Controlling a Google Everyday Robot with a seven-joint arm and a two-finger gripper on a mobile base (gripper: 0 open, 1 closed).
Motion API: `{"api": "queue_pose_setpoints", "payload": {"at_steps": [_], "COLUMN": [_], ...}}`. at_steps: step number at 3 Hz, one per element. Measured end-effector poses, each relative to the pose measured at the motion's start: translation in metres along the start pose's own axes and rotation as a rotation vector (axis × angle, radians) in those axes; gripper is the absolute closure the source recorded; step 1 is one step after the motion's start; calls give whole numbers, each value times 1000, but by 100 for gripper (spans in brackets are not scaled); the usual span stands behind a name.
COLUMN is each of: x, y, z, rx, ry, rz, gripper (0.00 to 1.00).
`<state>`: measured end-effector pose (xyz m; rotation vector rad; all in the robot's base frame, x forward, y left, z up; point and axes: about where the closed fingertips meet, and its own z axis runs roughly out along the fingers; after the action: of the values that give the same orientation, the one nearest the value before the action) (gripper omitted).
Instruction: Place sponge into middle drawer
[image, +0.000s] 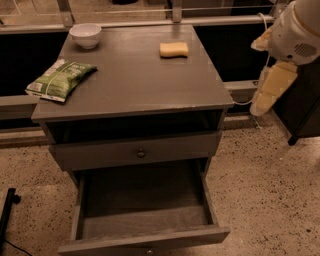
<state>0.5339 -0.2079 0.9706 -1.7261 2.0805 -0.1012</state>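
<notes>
Sponge (174, 49) lay on the table top (140, 85) toward 1 o'clock, well apart from the white bowl (85, 35) at 11 o'clock and the green bag (60, 80) at 9 o'clock. The middle drawer (145, 241) stood pulled out at 6 o'clock. The gripper (267, 95) hung off the table at 3 o'clock; it was wide apart.

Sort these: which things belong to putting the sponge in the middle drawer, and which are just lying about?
Job: sponge, on the cabinet; open middle drawer; gripper, right of the cabinet.
Lying about: white bowl; green snack bag.
</notes>
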Motion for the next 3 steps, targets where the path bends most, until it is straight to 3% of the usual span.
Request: {"api": "queue_pose_setpoints", "payload": {"at_steps": [1,2,3], "x": [-46,-80,-80], "y": [-104,-164,-164], "z": [82,170,170], "rx": [43,9,10], "ry": [-73,-127,-127], "rz": [-128,-184,-184], "gripper": [0,0,0]}}
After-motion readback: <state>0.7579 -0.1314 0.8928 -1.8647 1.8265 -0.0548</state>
